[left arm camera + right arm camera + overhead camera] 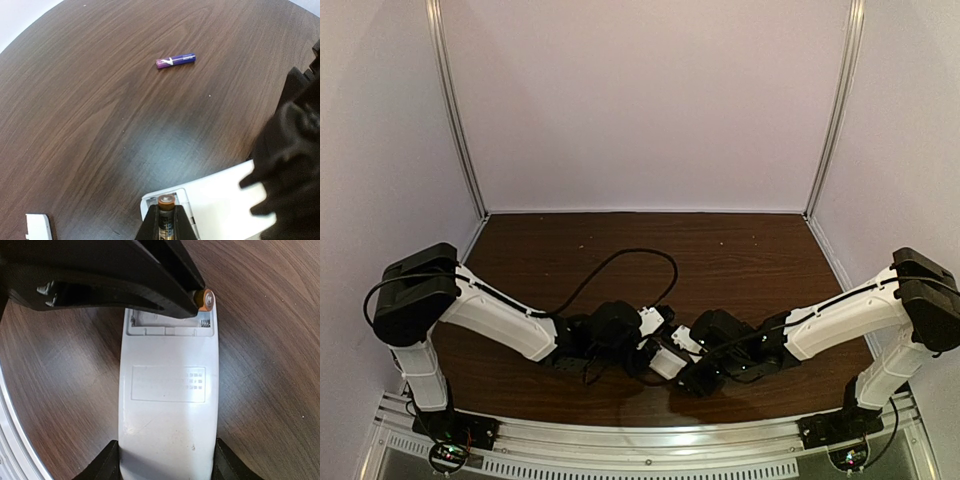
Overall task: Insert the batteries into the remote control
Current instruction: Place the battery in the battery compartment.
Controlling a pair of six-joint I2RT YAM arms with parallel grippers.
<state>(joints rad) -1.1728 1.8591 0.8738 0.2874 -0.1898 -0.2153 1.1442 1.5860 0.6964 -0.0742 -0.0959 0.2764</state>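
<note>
The white remote control point(167, 405) lies back-up on the table, and my right gripper point(167, 460) is shut on its near end, one finger on each long side. Its battery compartment point(170, 322) stands open at the far end. My left gripper point(166, 215) is shut on the gold-brown battery point(166, 202), whose tip sits over the compartment's right corner point(205, 299). The dark blue-purple battery point(175, 60) lies alone on the wood, well beyond the remote. From above, both grippers meet at the remote point(670, 358) near the table's front middle.
A small white cover piece point(37, 225) lies on the table to the left of the remote. The black body of the right arm point(290, 165) fills the right side of the left wrist view. A black cable point(620, 262) loops behind the arms.
</note>
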